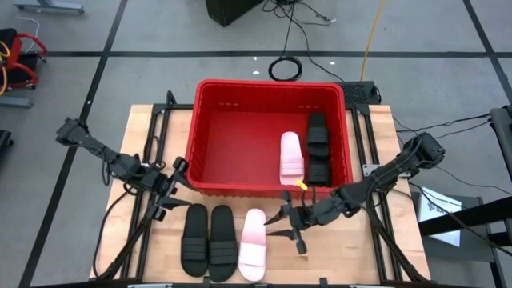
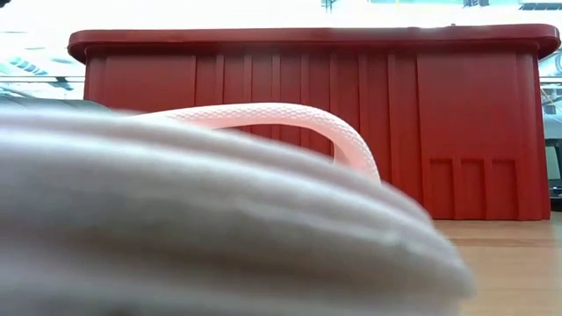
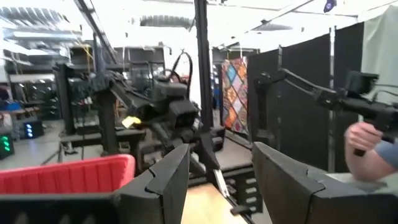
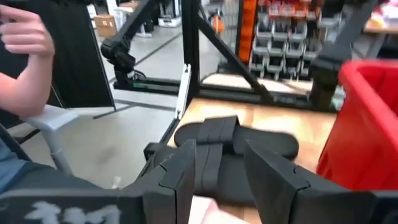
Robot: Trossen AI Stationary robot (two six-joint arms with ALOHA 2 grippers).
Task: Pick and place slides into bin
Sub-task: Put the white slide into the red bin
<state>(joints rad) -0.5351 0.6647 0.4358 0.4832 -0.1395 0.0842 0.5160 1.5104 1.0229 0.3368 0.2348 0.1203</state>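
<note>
Lining up on the next slide with three already in the bin

I'm holding the right gripper (image 1: 290, 226) just right of the pale pink slide (image 1: 254, 244), fingers parted and carrying nothing; beside that slide the two black slides (image 1: 208, 240) are lying on the near table, left of it. The red bin (image 1: 240, 188) is sitting just beyond, holding a pale slide and two black ones. I'm aiming to straddle the strap squarely before closing. The left gripper (image 1: 178, 180) is waiting open and empty by the bin's near-left corner.
</note>
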